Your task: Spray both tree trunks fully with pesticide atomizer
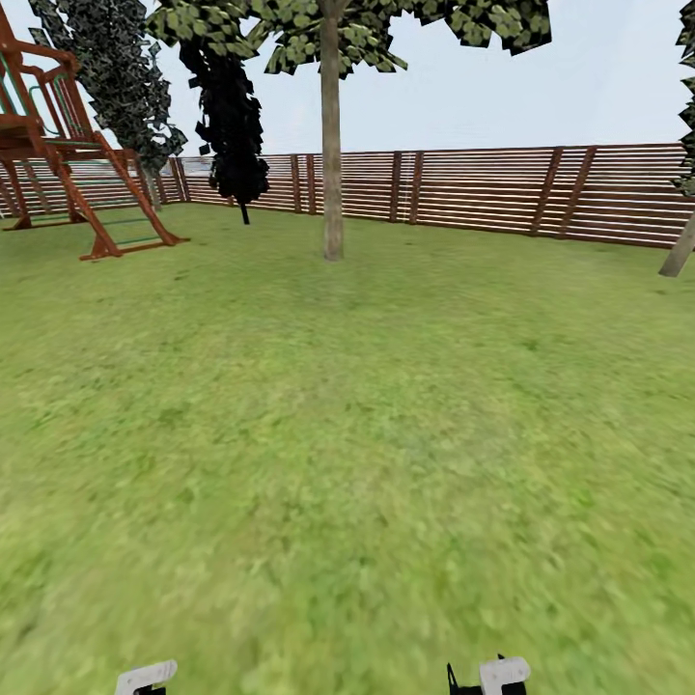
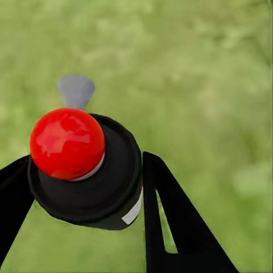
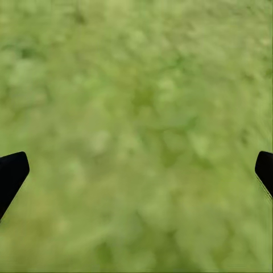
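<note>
Left gripper (image 2: 85,187) has its black fingers (image 2: 170,222) clamped on either side of the pesticide atomizer (image 2: 85,170): round black body, glossy red ball cap on top, a grey tab-shaped nozzle sticking out past the cap, a small white label patch on the body's side. Blurred green grass behind it in the left wrist view.

Right gripper (image 3: 136,170) jaws spread wide, the two black fingertips (image 3: 11,173) at opposite edges of the right wrist view, only lawn between them, nothing held.

Head view: broad green grass lawn (image 1: 347,434) runs out to a reddish-brown horizontal-slat wooden fence (image 1: 483,188) across the far side. One tall tree with a straight pale grey-tan trunk (image 1: 332,145) stands far, centre-left, on the grass just in front of the fence; its crown of flat green leaf flakes (image 1: 386,24) spreads across the top. A second pale trunk (image 1: 679,251), leaning, shows at the far right edge. A narrow near-black cone-shaped tree (image 1: 232,116) stands left of the central trunk by the fence. Far left: a reddish-brown wooden play frame with a ladder (image 1: 68,145). White arm parts show at the near edge, left (image 1: 145,678) and right (image 1: 502,673).
</note>
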Controlling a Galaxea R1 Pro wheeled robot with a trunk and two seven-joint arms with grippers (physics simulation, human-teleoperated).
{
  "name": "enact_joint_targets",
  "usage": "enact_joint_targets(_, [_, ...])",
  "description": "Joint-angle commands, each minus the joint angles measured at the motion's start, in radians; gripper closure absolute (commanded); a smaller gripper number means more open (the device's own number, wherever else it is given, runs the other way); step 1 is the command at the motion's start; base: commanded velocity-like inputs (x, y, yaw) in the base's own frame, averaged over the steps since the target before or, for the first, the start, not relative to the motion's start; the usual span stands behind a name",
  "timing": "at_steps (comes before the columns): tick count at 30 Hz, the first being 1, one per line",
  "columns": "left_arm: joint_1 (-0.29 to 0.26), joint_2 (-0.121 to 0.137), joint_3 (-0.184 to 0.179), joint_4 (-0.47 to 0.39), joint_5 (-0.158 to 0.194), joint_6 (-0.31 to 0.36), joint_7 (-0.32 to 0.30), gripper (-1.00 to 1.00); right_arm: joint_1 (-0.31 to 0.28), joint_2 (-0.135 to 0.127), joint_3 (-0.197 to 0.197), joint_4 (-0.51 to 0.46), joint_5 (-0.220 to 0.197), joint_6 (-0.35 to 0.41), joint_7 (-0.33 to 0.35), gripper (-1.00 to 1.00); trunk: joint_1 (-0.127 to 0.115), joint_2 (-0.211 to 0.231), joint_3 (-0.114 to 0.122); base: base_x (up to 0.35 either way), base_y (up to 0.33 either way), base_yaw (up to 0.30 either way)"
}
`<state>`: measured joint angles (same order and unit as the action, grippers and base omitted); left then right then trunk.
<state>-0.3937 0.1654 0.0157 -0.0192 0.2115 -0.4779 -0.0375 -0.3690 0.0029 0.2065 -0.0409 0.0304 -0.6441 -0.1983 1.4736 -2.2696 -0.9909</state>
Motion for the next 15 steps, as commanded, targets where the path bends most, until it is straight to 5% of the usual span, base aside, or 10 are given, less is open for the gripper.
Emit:
enact_joint_targets(1, [-0.001, 0.0, 0.001, 0.001, 0.005, -0.003, -0.004, 1.0, -0.001, 0.0, 0.008, 0.001, 0.003, -0.001, -0.01, -1.0, 0.0, 0.0, -0.001, 0.337, 0.0, 0.0])
enact_joint_targets(15, [-0.001, 0.0, 0.001, 0.001, 0.005, -0.002, -0.004, 1.0, -0.001, 0.0, 0.008, 0.001, 0.003, -0.002, -0.01, -1.0, 0.0, 0.0, -0.001, 0.337, 0.0, 0.0])
